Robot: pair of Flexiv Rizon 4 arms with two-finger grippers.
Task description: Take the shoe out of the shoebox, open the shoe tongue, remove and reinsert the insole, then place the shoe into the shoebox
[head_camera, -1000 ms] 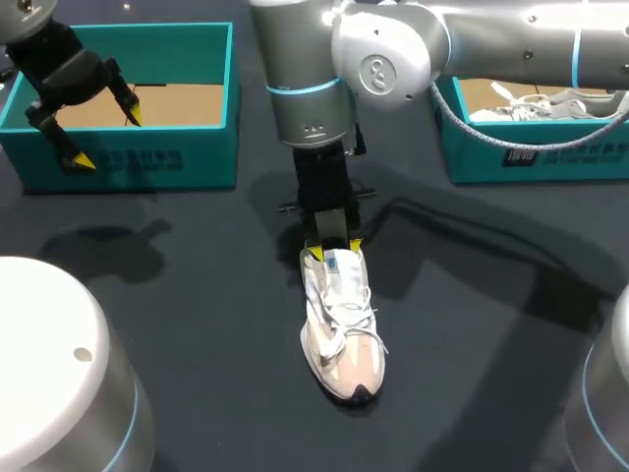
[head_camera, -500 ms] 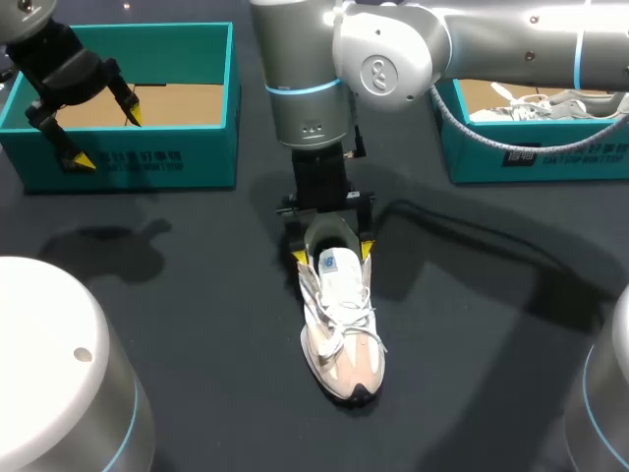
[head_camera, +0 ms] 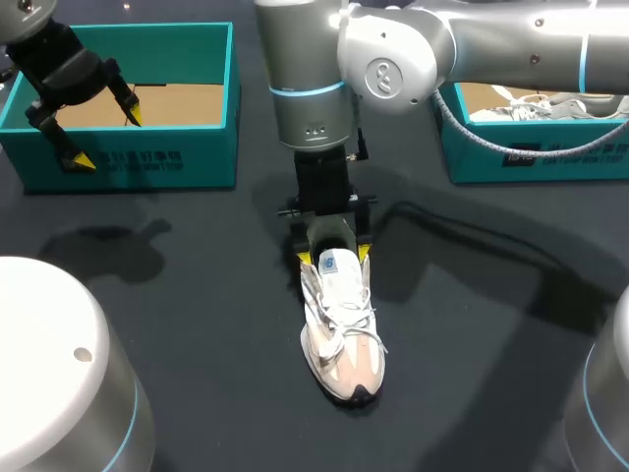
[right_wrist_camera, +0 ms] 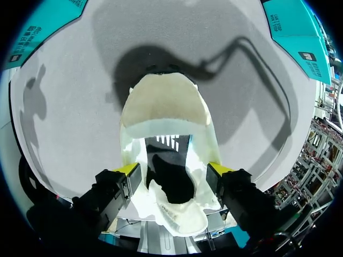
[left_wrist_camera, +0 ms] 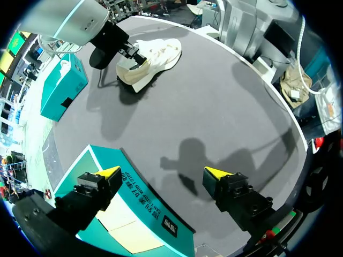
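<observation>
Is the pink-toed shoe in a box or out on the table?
Out. The shoe sits on the dark table, apart from the left shoebox and the right shoebox.

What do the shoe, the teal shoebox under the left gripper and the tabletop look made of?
Shoe: seemingly white textile upper with smooth pale pink panels, matte; woven laces; dark toe sole, probably rubber.
Shoebox: likely cardboard; teal printed walls, bare brown floor.
Table: dark matte covering, soft shadows, no glare; fabric or mat, cannot tell.
</observation>
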